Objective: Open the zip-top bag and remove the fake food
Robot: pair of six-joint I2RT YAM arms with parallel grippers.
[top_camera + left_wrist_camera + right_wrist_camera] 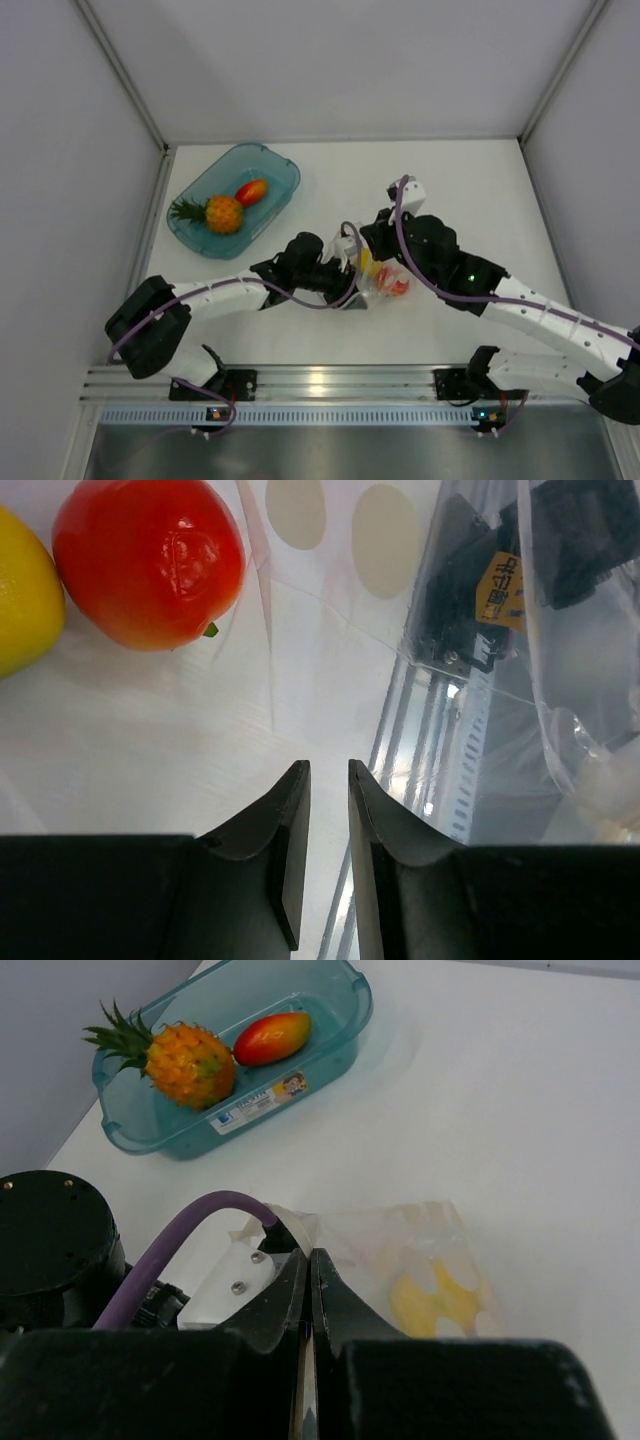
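The clear zip-top bag [385, 284] lies mid-table between both arms, with a yellow lemon [366, 262] and a red fruit [398, 287] inside. My right gripper [310, 1255] is shut on a lip of the bag [400, 1240] and sits at the bag's far left corner [362, 248]. The lemon [440, 1300] shows through the film. My left gripper [346, 280] is at the bag's left side. In the left wrist view its jaws [328, 770] stand a narrow gap apart, with a film crease [330, 660] running toward the gap. The red fruit [150, 560] and lemon [20, 590] lie ahead of it.
A translucent teal tray [280, 165] at the back left holds an orange pineapple [222, 213] and a red-orange fruit [251, 191]; these also show in the right wrist view [185, 1060] [272, 1038]. A metal rail [320, 382] runs along the near edge. Walls stand left and right.
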